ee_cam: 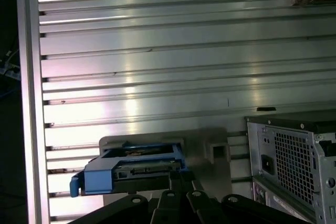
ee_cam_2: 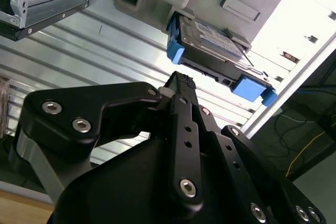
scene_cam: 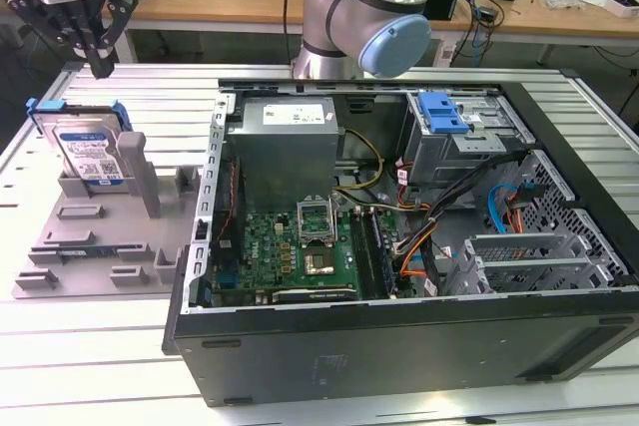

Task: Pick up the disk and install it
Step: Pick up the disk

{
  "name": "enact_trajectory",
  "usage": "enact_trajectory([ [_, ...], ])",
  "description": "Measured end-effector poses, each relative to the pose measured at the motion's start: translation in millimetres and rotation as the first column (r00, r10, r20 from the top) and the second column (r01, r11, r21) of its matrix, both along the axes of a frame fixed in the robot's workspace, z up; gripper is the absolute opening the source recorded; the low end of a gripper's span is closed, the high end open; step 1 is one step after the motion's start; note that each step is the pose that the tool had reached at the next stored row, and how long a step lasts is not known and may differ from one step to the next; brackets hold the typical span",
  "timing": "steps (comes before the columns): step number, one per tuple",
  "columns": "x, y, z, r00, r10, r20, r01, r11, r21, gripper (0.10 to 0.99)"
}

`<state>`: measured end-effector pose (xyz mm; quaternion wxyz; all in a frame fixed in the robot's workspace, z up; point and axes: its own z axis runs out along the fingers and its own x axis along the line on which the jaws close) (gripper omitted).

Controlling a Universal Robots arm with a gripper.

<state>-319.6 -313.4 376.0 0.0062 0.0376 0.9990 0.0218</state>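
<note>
The gripper (scene_cam: 100, 69), pressed together and empty, hangs above the disk (scene_cam: 90, 154), which stands on edge in a grey holder (scene_cam: 100, 236) on the ribbed aluminium worktop (scene_cam: 90, 366) (cluttered wooden desks (scene_cam: 200, 2) behind).

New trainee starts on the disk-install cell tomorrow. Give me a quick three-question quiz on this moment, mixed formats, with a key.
1. True or false: the disk already sits inside the computer case.
2. Multiple choice: where is the gripper?
A) Down inside the case
B) Above the disk, apart from it
C) Clamped on the disk
3. Fill in: the plastic frame around the disk's edges is ____.

Key: 1 false, as the disk stands on edge in the grey holder at the exterior view's left, outside the case. 2 B. 3 blue.
</note>
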Motion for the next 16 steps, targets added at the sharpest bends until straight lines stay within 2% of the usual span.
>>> enact_trajectory([
  [3,-0.2,0.0,-0.1,1.0,0.008,0.0,-0.008,1.0,0.0,0.106],
  [5,-0.2,0.0,-0.4,0.999,0.044,-0.0001,-0.044,0.999,0.0,0.106],
  [8,-0.2,0.0,-1.2,0.9939,0.11,-0.0001,-0.11,0.9939,0.0,0.106],
  [10,-0.2,0.0,-1.9,0.9876,0.157,0.0,-0.157,0.9876,0.0,0.106],
  [11,-0.2,0.0,-2.1,0.9836,0.18,-0.0001,-0.18,0.9836,0.0,0.106],
  [12,-0.3,0.0,-2.2,0.9759,0.218,0.0,-0.218,0.9759,0.0,0.106],
  [13,-0.2,0.0,-2.2,0.9576,0.288,-0.0001,-0.288,0.9576,0.0,0.106],
  [16,-0.2,0.0,-2.2,0.941,0.338,0.0,-0.338,0.941,0.0,0.114],
])
